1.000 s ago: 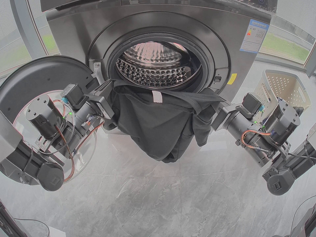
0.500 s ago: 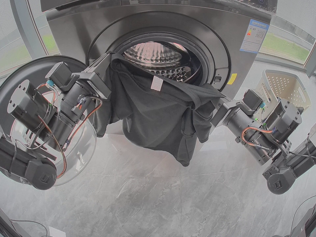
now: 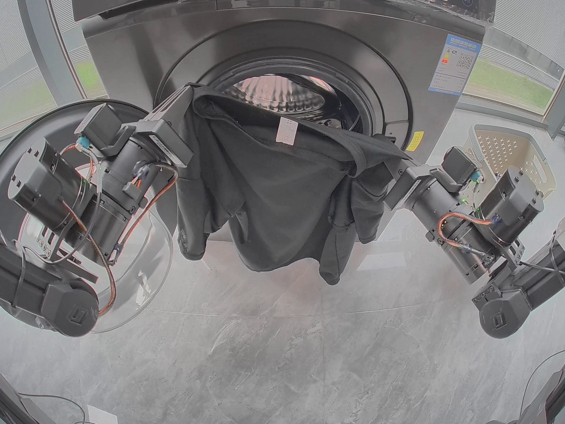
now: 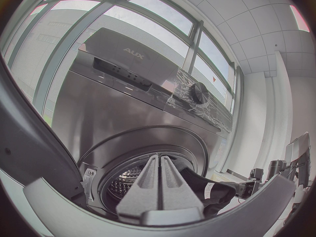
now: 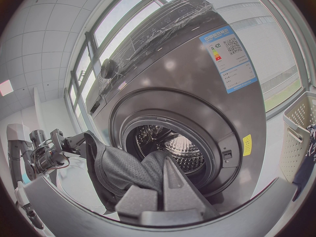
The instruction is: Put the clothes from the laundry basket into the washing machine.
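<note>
A black shirt (image 3: 276, 207) hangs stretched in front of the washer (image 3: 353, 42) opening. Left fingers (image 4: 149, 181) pinch one top corner, right fingers (image 5: 174, 185) the other; the cloth sags between and below them.

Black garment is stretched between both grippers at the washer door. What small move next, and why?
Probably push both arms forward, carrying the top edge into the drum opening. The left gripper and right gripper are shut on the black garment, which hangs outside, draped across the opening's front, its lower part below the rim.
</note>
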You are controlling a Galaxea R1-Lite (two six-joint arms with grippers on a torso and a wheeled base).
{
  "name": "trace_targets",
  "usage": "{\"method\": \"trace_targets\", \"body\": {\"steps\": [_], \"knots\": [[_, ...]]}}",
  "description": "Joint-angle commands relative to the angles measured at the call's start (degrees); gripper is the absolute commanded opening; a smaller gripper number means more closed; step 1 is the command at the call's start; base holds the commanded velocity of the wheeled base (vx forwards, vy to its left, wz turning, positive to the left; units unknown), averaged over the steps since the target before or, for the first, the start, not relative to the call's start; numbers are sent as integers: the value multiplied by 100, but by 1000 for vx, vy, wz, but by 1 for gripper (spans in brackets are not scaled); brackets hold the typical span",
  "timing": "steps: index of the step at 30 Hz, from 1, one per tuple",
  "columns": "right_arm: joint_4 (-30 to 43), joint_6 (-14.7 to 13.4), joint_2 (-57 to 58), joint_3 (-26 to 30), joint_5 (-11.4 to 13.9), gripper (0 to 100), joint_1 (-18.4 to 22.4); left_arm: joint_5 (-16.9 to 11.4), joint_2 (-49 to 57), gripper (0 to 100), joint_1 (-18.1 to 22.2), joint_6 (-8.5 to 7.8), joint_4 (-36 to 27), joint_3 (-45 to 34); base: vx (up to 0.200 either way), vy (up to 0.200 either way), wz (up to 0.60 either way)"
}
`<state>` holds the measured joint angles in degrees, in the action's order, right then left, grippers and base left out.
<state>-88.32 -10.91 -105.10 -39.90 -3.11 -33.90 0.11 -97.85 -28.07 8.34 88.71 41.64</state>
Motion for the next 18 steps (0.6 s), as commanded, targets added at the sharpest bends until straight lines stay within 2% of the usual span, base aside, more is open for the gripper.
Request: {"method": "trace_targets", "body": {"steps": [1,18], "knots": [[-1,1,-2,-18,3,0,6,33,-14,0,13,1,-3,19,0,0,0],[-1,1,51,-158,12,0,33,86,-14,0,118,19,-3,98,0,0,0]]}}
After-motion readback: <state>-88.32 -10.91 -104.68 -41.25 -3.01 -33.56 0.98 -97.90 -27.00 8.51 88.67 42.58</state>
